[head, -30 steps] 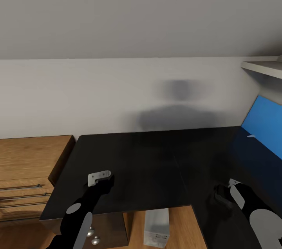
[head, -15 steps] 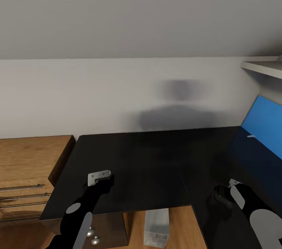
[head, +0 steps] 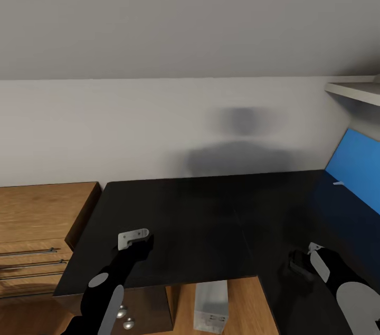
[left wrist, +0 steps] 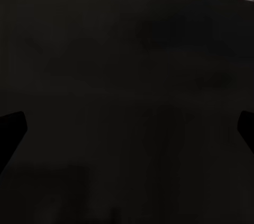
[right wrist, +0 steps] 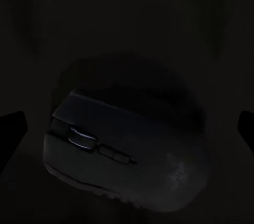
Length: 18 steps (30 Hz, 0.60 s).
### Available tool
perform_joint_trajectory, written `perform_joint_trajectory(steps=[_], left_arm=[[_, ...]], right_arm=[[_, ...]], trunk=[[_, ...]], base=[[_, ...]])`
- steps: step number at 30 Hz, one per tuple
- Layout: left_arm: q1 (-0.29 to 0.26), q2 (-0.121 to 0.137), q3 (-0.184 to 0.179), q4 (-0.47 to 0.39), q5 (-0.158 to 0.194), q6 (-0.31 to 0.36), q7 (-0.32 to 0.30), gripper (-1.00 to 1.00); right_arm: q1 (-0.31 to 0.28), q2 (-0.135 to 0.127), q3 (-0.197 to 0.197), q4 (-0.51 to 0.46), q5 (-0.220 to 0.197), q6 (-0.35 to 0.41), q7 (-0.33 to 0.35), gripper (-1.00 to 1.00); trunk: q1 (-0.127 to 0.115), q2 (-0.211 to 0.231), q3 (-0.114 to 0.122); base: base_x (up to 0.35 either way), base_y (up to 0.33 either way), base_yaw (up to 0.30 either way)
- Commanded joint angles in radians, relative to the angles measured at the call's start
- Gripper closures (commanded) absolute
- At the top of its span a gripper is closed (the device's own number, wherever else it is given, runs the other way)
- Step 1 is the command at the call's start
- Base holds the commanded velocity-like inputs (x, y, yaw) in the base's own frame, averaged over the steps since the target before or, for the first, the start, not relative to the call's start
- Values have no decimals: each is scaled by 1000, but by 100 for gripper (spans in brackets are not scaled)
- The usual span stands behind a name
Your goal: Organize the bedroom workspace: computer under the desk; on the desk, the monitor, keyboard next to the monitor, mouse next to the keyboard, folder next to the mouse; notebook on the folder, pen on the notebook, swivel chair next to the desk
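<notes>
The black top of the desk (head: 200, 219) spans the head view. My left gripper (head: 141, 241) hovers over its front left part; in the left wrist view it (left wrist: 127, 129) is open above bare black desk (left wrist: 127, 76). My right gripper (head: 296, 266) is low over the desk's right wing and open, with the black mouse (right wrist: 127, 150) lying between its spread fingertips, apart from both. At the far right the monitor with its bright blue screen stands on the desk with a small white piece at its lower edge. The light grey computer (head: 211, 306) stands on the floor under the desk.
A light wooden dresser (head: 37, 219) with bar handles adjoins the desk's left end. Dark drawers with round silver knobs (head: 122, 314) sit under the desk's front left. A white wall runs behind the desk, with a pale shelf (head: 353, 89) at upper right.
</notes>
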Motion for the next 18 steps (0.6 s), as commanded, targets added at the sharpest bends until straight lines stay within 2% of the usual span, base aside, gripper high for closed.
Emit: perform_joint_trajectory(steps=[1,10,18], left_arm=[[-1,0,-1,-1,11,4,9,-100],[-1,0,-1,-1,11,4,9,-100],[-1,-1,-1,-1,11,4,9,-100]], right_arm=[[-1,0,-1,-1,-11,5,-8,-100],[-6,0,-1,-1,-11,6,-10,-100],[-7,1,-1,-1,-11,5,-10,-100]], trunk=[[0,-1,-1],[0,-1,-1],[31,-57,-27]], base=[[0,0,0],[0,0,0],[0,0,0]])
